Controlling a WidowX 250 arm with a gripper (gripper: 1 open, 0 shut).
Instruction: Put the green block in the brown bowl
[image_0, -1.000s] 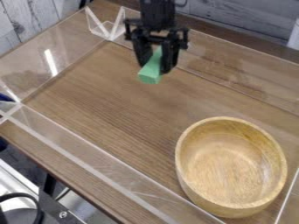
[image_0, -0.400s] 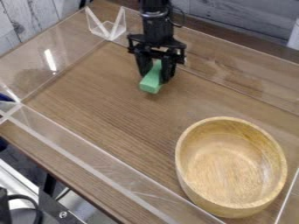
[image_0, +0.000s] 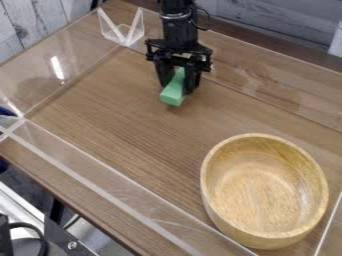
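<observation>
Since the earliest frame the black gripper (image_0: 178, 72) has come down toward the tabletop and a little nearer the camera, and the green block (image_0: 175, 92) has come down with it; over the last fraction of a second neither has shifted.

Taking the brown bowl (image_0: 265, 190) as the landmark: the block sits well apart from it, up and to the left in the view, on the far half of the wooden table (image_0: 120, 130). The gripper points straight down directly above the block, its two dark fingers (image_0: 159, 70) straddling the block's upper end, one on each side, with the lower end of the bar poking out below them toward the camera. The jaws stand part-way apart around the bar and appear to clasp it, though whether they press on it or only flank it is hard to tell. The block's lower end seems to be at the table surface.

The bowl itself lies at the near right corner, hollow up, with nothing in it. A clear acrylic wall (image_0: 80, 160) runs along the table edge to the left of the bowl
</observation>
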